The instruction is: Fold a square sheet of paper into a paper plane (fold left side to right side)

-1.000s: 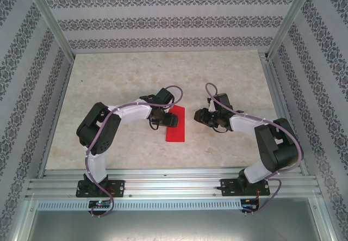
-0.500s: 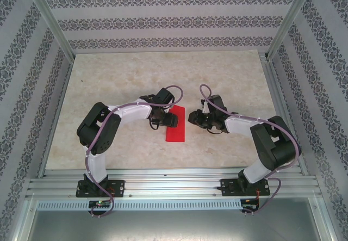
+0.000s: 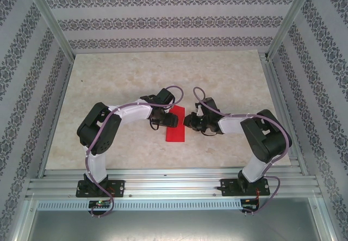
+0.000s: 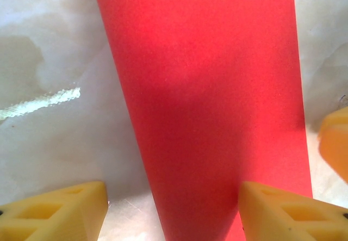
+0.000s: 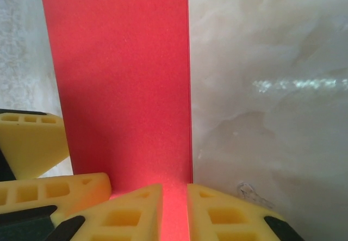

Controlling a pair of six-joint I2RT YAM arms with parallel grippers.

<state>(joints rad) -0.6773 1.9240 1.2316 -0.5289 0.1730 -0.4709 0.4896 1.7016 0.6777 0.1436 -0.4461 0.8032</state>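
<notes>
**Folded red strip, anchored on the left, approached on the right**

Lying flat in the middle of the worktop [image 3: 136, 78]: the square sheet of paper [image 3: 175, 125], doubled over into a narrow strip between the two arms. Left-to-right fold judged to be laid over. No point or centre crease to be seen, so no plane yet.

Set over the strip's far left part: left tool [image 3: 167, 118], spread wide, nothing clasped between. In its own wrist view, one yellow finger over bare marble, the other overlapping the red. Probably placed so to hold the layers down and stop them springing open or sliding.

Brought in low at the strip's right side: right tool [image 3: 190, 122], drawn narrow. Only a slim slot left between the fingers [image 5: 136, 211], with red showing through it and one straight edge of the strip running away from it. Cannot tell whether the paper is nipped or merely lined up under the tips. Judging by that alignment, meant for pressing or squaring the edge against the opposite anchor.

Worth watching: thin paper, easily dragged or buckled by a sideways push.
</notes>
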